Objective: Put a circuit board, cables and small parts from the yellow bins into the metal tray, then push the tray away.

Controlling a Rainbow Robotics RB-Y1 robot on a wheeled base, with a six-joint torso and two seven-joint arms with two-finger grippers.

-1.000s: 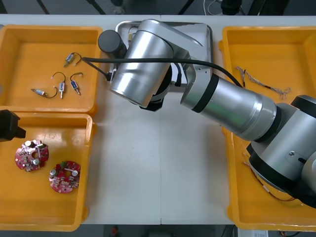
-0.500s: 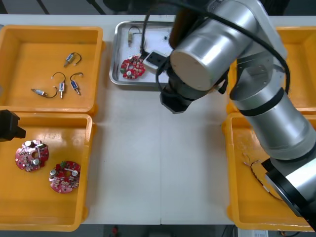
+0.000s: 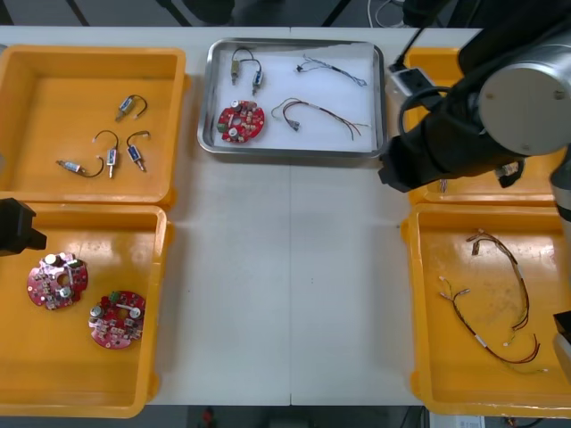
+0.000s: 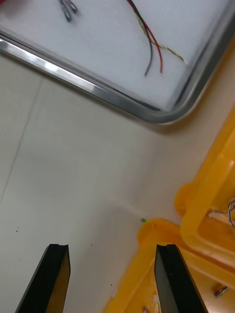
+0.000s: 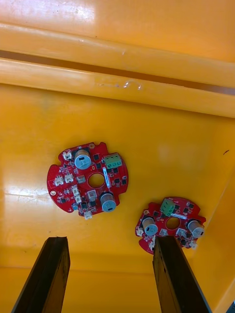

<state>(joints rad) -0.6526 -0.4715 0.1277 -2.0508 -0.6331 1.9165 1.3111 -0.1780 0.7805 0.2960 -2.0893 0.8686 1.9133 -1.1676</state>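
The right tool (image 4: 111, 247), fingers apart, hovers off the near right corner of the metal tray (image 3: 290, 152), lying lengthwise along the worktop's (image 3: 285, 285) far edge; left tool (image 5: 111, 239), spread, hangs above 2 circuit boards (image 5: 88, 178).

I get bright, even light from overhead in the front view: the worktop (image 3: 285, 285) reads pale and shadows are soft, with just a thin one along the near rim of the metal tray (image 3: 290, 153). In the right wrist view that rim throws a hard white streak of glare. In the left wrist view the yellow bin (image 5: 161, 127) floor shines, with white glare patches near the circuit boards (image 5: 88, 180).
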